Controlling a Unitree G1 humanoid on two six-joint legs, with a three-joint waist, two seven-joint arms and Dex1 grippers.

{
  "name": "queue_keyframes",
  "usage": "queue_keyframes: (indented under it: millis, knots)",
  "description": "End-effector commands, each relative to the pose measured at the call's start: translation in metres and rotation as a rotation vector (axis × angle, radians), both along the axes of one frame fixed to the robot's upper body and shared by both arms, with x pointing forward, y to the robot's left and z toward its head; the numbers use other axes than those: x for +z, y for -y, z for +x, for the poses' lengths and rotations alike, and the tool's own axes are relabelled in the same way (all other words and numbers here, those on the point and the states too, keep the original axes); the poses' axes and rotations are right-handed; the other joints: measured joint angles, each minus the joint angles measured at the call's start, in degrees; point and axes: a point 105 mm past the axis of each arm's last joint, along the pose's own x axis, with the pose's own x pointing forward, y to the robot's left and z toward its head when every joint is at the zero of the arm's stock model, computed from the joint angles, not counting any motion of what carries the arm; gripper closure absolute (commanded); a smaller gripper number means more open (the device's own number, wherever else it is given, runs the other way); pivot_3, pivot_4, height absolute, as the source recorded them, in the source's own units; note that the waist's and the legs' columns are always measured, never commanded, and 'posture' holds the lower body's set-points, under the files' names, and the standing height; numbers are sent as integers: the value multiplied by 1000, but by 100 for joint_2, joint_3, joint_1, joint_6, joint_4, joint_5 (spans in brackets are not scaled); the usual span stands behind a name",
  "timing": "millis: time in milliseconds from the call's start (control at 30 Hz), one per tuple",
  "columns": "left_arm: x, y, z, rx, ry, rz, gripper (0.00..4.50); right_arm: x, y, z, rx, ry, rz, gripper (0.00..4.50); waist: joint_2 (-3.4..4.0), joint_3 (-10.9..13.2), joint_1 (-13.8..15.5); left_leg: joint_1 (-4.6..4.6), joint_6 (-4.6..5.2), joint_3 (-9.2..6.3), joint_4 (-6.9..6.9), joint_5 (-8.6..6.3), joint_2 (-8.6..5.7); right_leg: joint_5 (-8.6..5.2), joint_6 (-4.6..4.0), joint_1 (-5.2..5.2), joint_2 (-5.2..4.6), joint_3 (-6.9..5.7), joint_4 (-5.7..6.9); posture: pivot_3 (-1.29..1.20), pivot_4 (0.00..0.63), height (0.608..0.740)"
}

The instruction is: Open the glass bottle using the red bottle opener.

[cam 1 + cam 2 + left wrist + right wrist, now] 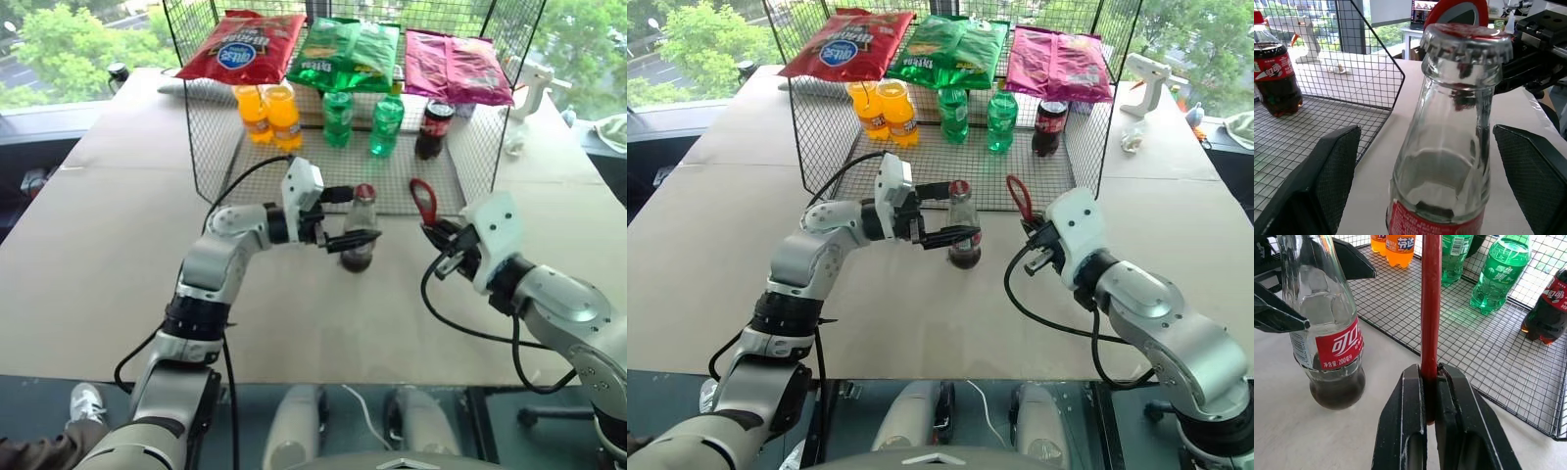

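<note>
Gaping wide, the left gripper [955,238] has one black finger on each side of the glass bottle [964,227], with bare space between each pad and the glass in the left wrist view, so it has hold of nothing. Its fingers [1327,171] reach level across the table from the robot's left, at about the height of the bottle's shoulder. The bottle stands upright on the tan table [715,245], just in front of the wire rack's front edge, its crimped metal cap [1466,41] on, a red label round its body and dark cola in its lower part.

Clamped tight, the right gripper [1430,382] pinches the straight handle of the red bottle opener [423,202]. The opener rises upright from the fingers with its loop head on top, a little to the right of the bottle and apart from it.

Behind both stands the wire rack [211,166], with orange bottles [269,115], green bottles [362,121] and a dark cola bottle [433,128] on its mesh floor and snack bags [353,54] lying on top. In front of the bottle the table runs bare to its near edge, and broad bare table lies left of the left arm.
</note>
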Motion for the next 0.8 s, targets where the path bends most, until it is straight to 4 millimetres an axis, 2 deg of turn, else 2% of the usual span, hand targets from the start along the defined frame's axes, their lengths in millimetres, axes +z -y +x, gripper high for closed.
queue_keyframes:
  millis: [33, 67, 100, 167, 233, 300, 400, 567, 800]
  knots:
    - [17, 5, -4, -17, 59, -32, 524, 15, -2, -3, 9, 70, -2, 4500, 0, 0, -1, 0, 0, 0, 0, 0, 0, 0, 0, 0, 0, 0, 0, 0, 150, 740]
    - [17, 5, -4, -19, 59, -33, 548, 15, -3, -3, 10, 73, -4, 4500, 0, 0, -2, 0, 0, 0, 0, 0, 0, 0, 0, 0, 0, 0, 0, 0, 150, 740]
    - [17, 5, -5, -20, 58, -34, 759, 16, -3, -3, 11, 77, -7, 4500, 0, 0, -4, 0, 0, 0, 0, 0, 0, 0, 0, 0, 0, 0, 0, 0, 150, 740]
    - [17, 5, -6, -24, 58, -33, 1791, 17, -4, -2, 13, 86, -13, 4500, 0, 0, -5, 1, 0, 0, 0, 0, 0, 0, 0, 0, 0, 0, 1, 0, 150, 740]
    - [17, 5, -6, -26, 58, -33, 2553, 18, -6, -2, 20, 98, -25, 4500, 0, 0, -4, 1, -1, 0, 0, 0, 0, 0, 0, 0, 0, 0, 1, 0, 150, 740]
    - [17, 5, -7, -28, 59, -32, 2939, 19, -10, -2, 35, 116, -53, 4500, 2, -1, -3, 12, 0, -1, 0, 0, 0, 0, 0, 11, 0, 0, 0, 0, 150, 740]
    - [17, 5, -9, -32, 60, -27, 3201, 20, -17, -1, 55, 147, -99, 4500, 2, -2, -5, 16, 0, -2, 1, 0, 0, -1, 0, 17, 0, -1, -1, 0, 150, 740]
    - [16, 5, -11, -43, 60, -17, 3230, 19, -24, 7, 62, 232, -218, 4500, 2, -2, -1, 17, 0, -2, 4, 0, 1, -1, 0, 16, 0, -1, 0, 0, 150, 740]
    - [10, 3, -15, -49, 53, 8, 3230, 23, -26, 12, 45, 294, -238, 4500, 2, -2, -1, 16, -2, -2, 4, 1, 0, -1, 1, 17, 0, -2, 0, 0, 150, 740]
